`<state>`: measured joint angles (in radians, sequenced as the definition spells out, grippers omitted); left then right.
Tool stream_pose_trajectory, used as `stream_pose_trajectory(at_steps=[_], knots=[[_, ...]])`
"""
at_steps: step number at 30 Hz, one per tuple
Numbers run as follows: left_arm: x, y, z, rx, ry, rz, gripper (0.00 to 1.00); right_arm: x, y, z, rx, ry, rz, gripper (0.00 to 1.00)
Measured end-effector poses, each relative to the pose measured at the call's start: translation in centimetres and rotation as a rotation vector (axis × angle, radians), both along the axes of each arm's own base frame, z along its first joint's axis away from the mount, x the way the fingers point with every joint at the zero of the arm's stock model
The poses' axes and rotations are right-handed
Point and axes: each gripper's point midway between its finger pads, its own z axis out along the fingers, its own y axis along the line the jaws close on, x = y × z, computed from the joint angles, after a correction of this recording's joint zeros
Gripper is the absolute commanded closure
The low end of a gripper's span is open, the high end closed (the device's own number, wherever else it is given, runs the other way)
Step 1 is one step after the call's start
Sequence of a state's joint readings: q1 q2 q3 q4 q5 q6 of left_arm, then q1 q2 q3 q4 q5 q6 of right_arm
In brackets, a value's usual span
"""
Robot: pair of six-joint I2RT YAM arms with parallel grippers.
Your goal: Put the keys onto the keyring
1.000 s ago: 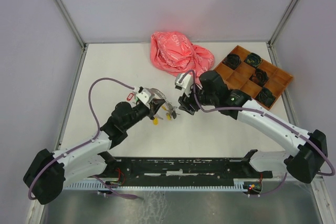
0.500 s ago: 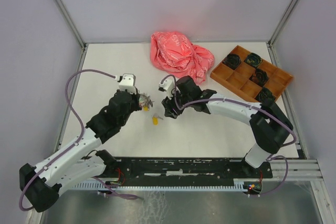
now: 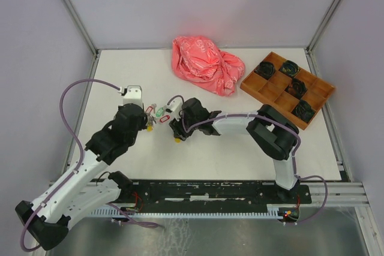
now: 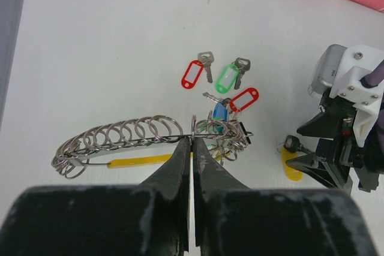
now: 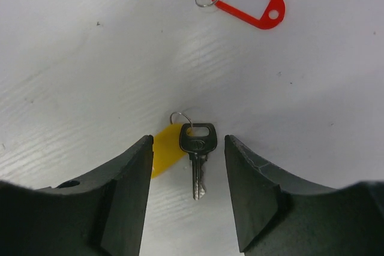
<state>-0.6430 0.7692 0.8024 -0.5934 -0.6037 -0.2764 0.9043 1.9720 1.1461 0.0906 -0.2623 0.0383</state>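
In the left wrist view my left gripper (image 4: 192,141) is shut on the thin wire of the keyring (image 4: 135,160), which carries several small silver loops and a blue-tagged key (image 4: 219,113). Loose keys lie beyond it: one with a red tag (image 4: 192,75), one with a green tag (image 4: 228,77), and another with a red tag (image 4: 245,99). My right gripper (image 5: 189,142) is open, low over the table. A black-headed key (image 5: 197,143) with a yellow tag (image 5: 165,149) lies between its fingers, touching neither. From above, the two grippers (image 3: 147,125) (image 3: 177,136) stand close together, left of the table's middle.
A crumpled pink plastic bag (image 3: 207,64) lies at the back centre. A brown compartment tray (image 3: 273,91) with dark objects sits at the back right. The table's left edge and frame post (image 3: 81,118) are near the left arm.
Both arms have swung left across the table. The left gripper carried the keyring leftward. The right gripper came down-left and now straddles the yellow-tagged key, its jaws slightly narrower.
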Motion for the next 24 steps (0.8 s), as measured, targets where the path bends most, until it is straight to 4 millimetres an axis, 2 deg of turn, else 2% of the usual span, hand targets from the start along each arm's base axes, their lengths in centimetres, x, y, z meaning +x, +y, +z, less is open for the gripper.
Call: stream_pose_trajectory(at_steps=[5, 11, 14, 17, 24], knots=[[0.2, 0.8, -0.6, 0.003, 0.02, 0.018, 0.97, 0.1, 0.6, -0.2, -0.043, -0.071, -0.037, 0.42], [0.3, 0.4, -1.6, -0.009, 0.057, -0.019, 0.97, 0.7, -0.7, -0.6, -0.109, -0.13, -0.124, 0.54], [0.4, -0.8, -1.8, -0.028, 0.066, -0.082, 0.97, 0.2, -2.9, -0.7, -0.15, -0.117, -0.183, 0.64], [0.3, -2.0, -2.0, -0.039, 0.072, -0.163, 0.97, -0.9, -5.6, -0.7, -0.2, -0.092, -0.232, 0.69], [-0.4, -5.1, -1.7, -0.078, 0.068, -0.366, 0.97, -3.3, -11.9, -0.6, -0.339, -0.017, -0.346, 0.66]])
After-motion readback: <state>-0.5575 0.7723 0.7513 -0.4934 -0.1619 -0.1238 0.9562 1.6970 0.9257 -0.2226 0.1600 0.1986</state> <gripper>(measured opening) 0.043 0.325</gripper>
